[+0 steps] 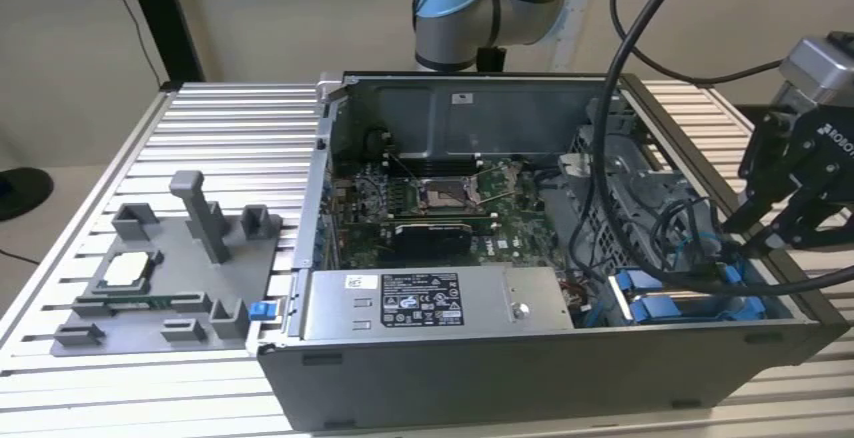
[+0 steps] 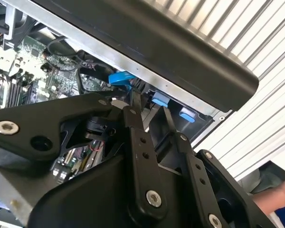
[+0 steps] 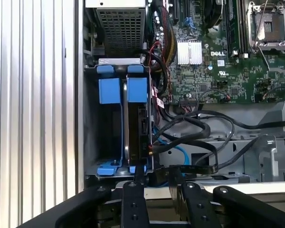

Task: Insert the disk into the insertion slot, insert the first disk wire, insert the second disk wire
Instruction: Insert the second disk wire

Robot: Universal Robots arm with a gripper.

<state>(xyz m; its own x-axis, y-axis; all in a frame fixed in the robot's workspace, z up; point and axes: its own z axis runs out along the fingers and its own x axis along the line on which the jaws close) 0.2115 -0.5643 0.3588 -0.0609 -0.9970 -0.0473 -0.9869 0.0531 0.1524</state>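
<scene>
The disk [image 3: 134, 124] stands on edge in the insertion slot [image 3: 104, 142] at the case's corner, its blue plastic frame [image 3: 137, 90] at one end; the same blue frames [image 1: 658, 308] appear at the exterior view's right. My gripper [image 3: 156, 175] hovers just above the disk's other end, open, with nothing clearly between its fingers. A black flat wire [image 3: 199, 168] and a thin blue wire [image 3: 180, 152] lie loose beside the disk. In the second wrist view a bend of the blue wire shows beside my gripper [image 2: 149, 107]. In the exterior view my gripper [image 1: 771, 233] is over the case's right rim.
The open computer case [image 1: 534, 378] lies on a slatted metal table [image 1: 227, 128]. Inside are a grey power supply box [image 1: 427, 303], the motherboard [image 1: 427, 198] and tangled black cables [image 1: 654, 228]. A grey fixture [image 1: 160, 278] stands at the exterior view's left. A person's hand [image 2: 275, 194] is nearby.
</scene>
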